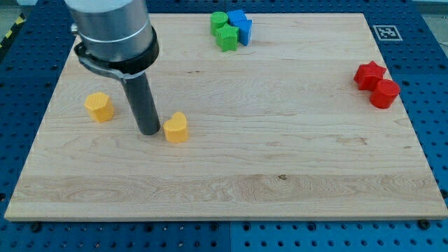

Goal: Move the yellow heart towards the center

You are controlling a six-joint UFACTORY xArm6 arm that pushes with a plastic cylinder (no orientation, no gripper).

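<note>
The small yellow heart-shaped block (176,128) lies on the left half of the pale wooden worktop (280,161), nearer the bottom edge than the top. My tip (148,131), the lower end of the dark rod, stands just beside the heart on its left side, apparently touching or nearly so. The centre lies to the heart's right and slightly toward the top edge, so a rightward push looks correctly lined up. No claw is fitted; there is nothing to open or close. A yellow hexagonal block (99,106) sits nearer the left edge.
</note>
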